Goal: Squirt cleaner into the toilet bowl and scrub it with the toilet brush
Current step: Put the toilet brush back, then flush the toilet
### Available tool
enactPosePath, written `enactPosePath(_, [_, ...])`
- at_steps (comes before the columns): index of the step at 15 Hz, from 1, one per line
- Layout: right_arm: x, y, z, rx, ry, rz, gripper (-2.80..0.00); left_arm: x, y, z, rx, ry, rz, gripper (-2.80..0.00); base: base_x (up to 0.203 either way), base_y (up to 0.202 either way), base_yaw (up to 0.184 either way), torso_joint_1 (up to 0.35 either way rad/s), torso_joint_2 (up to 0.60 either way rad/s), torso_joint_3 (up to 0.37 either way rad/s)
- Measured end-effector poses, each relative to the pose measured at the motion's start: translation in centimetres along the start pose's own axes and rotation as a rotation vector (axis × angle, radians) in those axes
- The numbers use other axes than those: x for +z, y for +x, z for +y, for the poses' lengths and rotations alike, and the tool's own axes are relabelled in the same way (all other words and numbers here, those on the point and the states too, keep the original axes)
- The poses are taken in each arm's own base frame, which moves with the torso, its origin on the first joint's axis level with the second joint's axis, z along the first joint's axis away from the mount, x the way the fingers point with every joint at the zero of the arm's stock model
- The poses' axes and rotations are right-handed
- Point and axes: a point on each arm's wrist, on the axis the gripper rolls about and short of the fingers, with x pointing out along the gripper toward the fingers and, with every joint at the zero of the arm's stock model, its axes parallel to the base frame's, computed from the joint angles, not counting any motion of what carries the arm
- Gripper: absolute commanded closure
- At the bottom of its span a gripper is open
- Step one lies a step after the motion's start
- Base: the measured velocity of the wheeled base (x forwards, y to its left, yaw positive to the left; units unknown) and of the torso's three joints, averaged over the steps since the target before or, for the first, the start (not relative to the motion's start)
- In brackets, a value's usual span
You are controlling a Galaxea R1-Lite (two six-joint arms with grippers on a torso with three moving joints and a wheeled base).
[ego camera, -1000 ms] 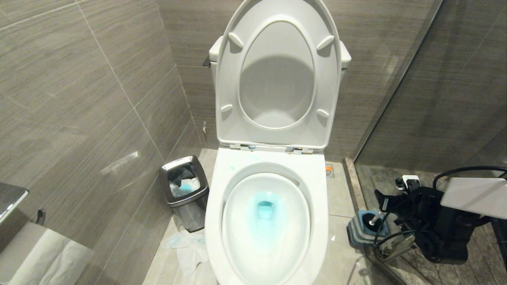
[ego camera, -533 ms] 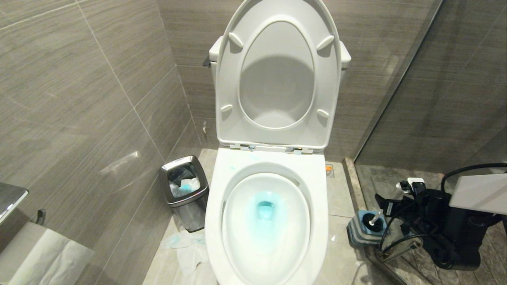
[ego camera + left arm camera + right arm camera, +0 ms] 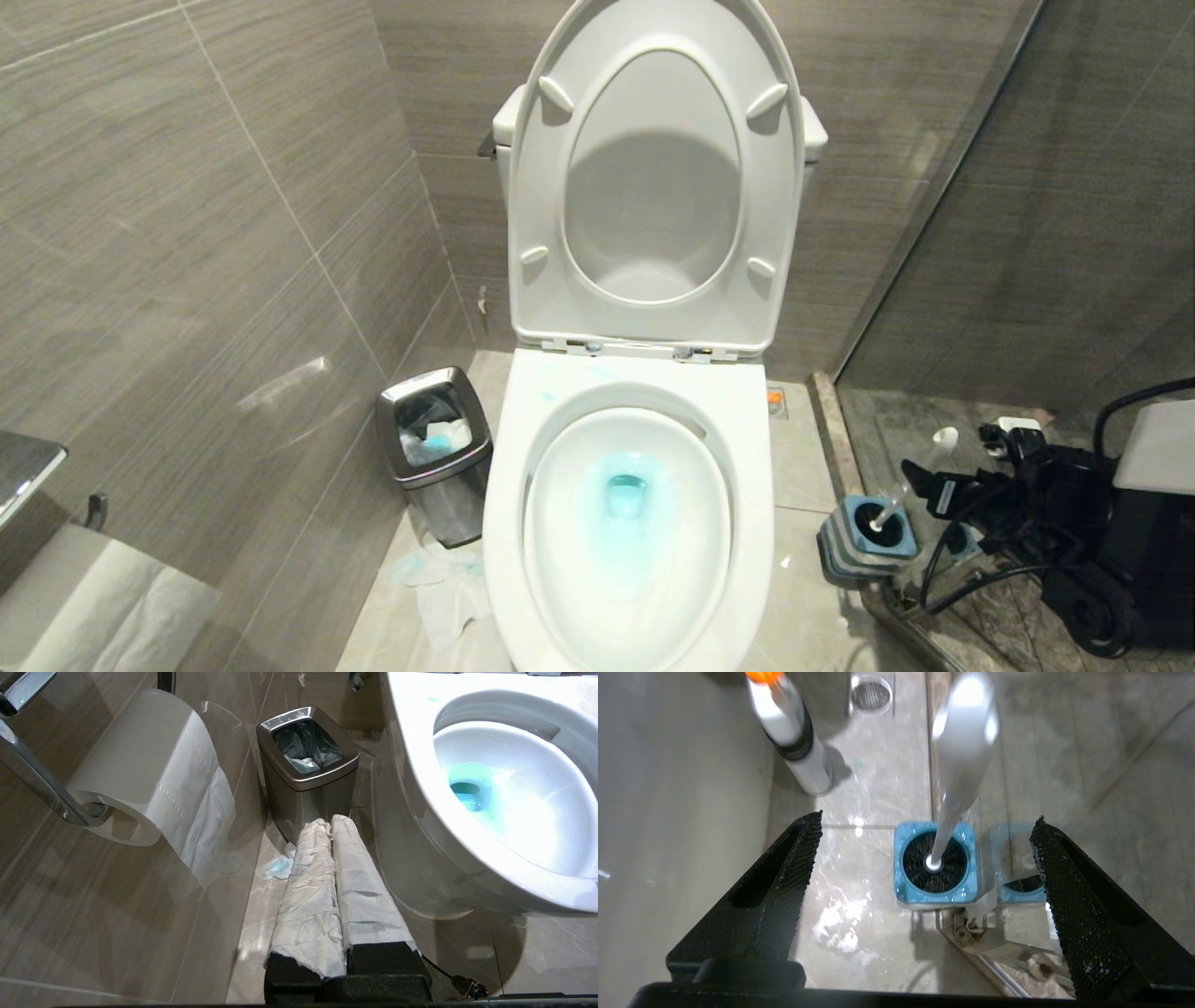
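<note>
Now toilet brush (image 3: 945, 826) stands between open right claw (image 3: 924, 826) fingers, untouched.

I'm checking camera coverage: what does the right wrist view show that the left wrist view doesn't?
Only the right wrist view: the toilet brush standing in its blue holder, the right gripper open above it, and a floor drain. Only the left wrist view: the steel bin, a paper roll, the cleaner tinting the toilet bowl, and the shut left gripper. Shared: the tiled floor.

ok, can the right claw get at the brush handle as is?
Probably yes. The right claw stands open, the toilet brush handle rising free between its fingers from the blue holder; nothing blocks it.
</note>
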Motion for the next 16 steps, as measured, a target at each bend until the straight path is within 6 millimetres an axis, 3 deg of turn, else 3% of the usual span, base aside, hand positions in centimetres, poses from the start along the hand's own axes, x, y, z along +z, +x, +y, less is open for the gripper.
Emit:
enactPosePath(1, [0.7,-1.0,0.1,0.01,0.0,-0.009,-2.8,0.0,0.0,0.0,0.0,0.0,0.0,0.0,0.0,0.0,0.0,0.0,0.0,0.0])
enactPosePath(2, [1.1,-2.0,0.1,0.022,0.0,-0.012,0.0,0.0,0.0,0.0,0.0,0.0,0.001,0.0,0.0,0.0,0.0,0.0,0.0,0.0])
enactPosePath(4, [1.8,-3.9,0.3,0.044,-0.002,-0.013,0.0,0.0,0.0,0.0,0.0,0.0,-0.001,0.0,0.0,0.0,0.0,0.0,0.0,0.0])
enactPosePath(16, [5.6,-11.1,0.4,0.054,-0.024,-0.145,0.0,0.0,0.0,0.0,0.0,-0.001,0.001,0.0,0.0,0.0,0.0,0.0,0.0,0.0])
